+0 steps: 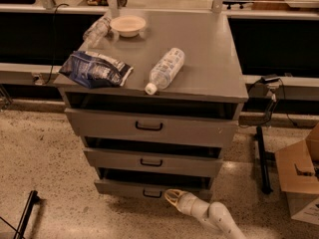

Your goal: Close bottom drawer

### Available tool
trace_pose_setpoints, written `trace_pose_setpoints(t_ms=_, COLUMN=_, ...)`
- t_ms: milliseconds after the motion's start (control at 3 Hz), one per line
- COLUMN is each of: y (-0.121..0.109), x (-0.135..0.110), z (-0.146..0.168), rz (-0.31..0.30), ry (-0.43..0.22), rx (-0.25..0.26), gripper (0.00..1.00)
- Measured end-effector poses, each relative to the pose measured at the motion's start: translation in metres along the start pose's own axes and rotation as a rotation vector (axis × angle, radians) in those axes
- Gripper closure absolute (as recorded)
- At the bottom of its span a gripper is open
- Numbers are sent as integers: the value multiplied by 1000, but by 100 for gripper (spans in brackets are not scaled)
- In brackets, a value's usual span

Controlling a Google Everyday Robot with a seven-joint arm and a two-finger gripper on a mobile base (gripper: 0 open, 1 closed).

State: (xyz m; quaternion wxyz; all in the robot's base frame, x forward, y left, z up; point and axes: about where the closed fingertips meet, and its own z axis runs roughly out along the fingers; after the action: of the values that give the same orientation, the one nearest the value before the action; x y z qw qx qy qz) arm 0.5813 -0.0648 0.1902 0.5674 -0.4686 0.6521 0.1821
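Note:
The grey cabinet (209, 78) has three drawers. The bottom drawer (124, 188) is the lowest, with a low grey front and a small black bar handle (152, 193). It stands only slightly out, with a thin dark gap above its front. My gripper (171, 197) is at the end of the white arm (214, 217) that comes in from the bottom right. Its fingertips touch the bottom drawer's front just right of the handle. It holds nothing.
The top drawer (149, 127) and middle drawer (152, 161) also stand slightly out. On the cabinet top lie a clear water bottle (165, 69), a blue chip bag (95, 69), a white bowl (128, 25) and a crumpled clear bottle (97, 30). A cardboard box (299, 176) stands at right.

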Motion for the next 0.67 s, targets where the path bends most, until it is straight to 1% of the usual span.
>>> trace_pose_setpoints(t_ms=333, y=-14, x=8, z=8, rz=8, ry=-6, rx=33, gripper=100)
trace_pose_setpoints(t_ms=667, y=-24, x=19, z=6, rz=14, ry=-5, rx=68, gripper=100)
